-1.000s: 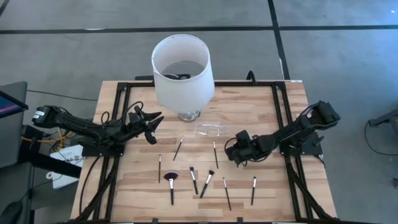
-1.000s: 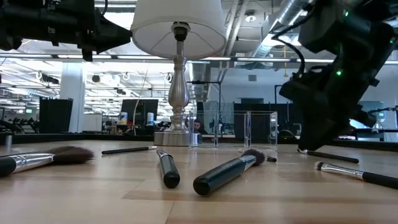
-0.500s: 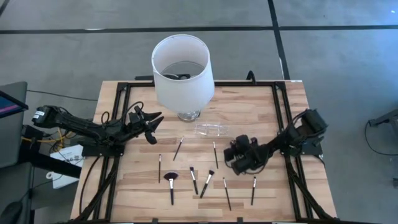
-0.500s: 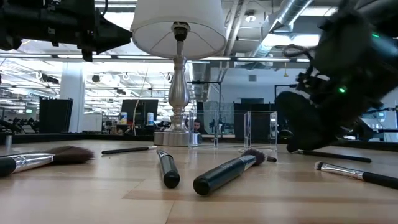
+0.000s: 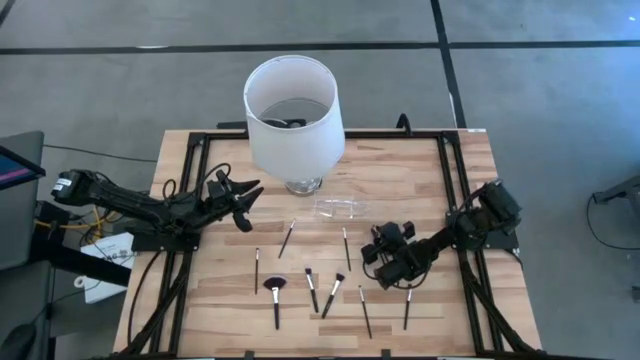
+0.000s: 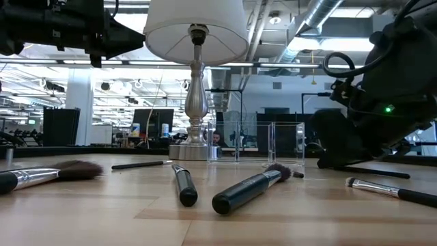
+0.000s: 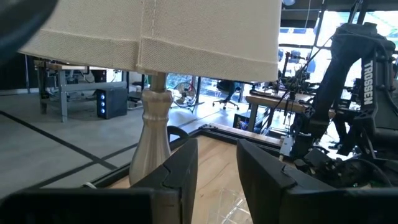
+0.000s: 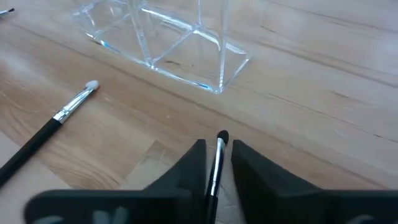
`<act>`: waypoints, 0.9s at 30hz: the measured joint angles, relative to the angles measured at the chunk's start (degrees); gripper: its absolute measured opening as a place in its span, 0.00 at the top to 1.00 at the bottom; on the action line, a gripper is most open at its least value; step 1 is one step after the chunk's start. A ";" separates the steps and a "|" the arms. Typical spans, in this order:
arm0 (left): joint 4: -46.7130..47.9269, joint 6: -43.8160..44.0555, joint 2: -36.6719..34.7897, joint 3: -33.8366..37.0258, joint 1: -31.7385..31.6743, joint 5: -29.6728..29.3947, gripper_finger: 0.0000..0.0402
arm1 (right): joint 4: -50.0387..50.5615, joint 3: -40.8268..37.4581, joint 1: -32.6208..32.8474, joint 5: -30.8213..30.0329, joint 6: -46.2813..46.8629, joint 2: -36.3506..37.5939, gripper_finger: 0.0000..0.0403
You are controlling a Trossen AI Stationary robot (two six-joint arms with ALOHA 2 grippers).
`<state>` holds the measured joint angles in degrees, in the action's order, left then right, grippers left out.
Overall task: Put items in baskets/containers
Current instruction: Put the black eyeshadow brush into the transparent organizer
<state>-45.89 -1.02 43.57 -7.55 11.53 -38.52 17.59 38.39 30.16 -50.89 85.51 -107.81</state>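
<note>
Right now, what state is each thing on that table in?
Left gripper: open, empty, raised near the lamp.
Right gripper: low, open around one brush.
That brush: lying on the table.
Other brushes: lying loose.
Tray: empty.
Lamp: upright.

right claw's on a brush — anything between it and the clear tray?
Nothing visible. In the right wrist view the right claw straddles a brush, and only bare table lies between it and the tray. Another brush lies off to the side, out of the path.
</note>
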 joint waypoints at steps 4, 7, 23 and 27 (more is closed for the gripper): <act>-0.01 0.00 0.00 0.00 0.00 0.00 0.73 | 0.02 0.18 -0.45 0.02 0.16 0.38 0.97; 0.00 0.00 0.00 0.00 0.00 0.00 0.73 | 0.82 0.89 -0.42 1.31 -0.16 2.68 0.96; -0.04 0.00 0.02 0.04 0.00 0.20 0.73 | -7.34 5.85 0.84 -29.15 -60.99 37.31 0.98; -0.07 -0.16 0.02 0.04 -0.17 0.21 0.73 | -11.33 5.05 -1.61 -29.49 -69.04 40.04 0.99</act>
<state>-45.95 -1.17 43.59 -7.51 11.36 -38.31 6.26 43.44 28.55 -80.38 16.46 -67.77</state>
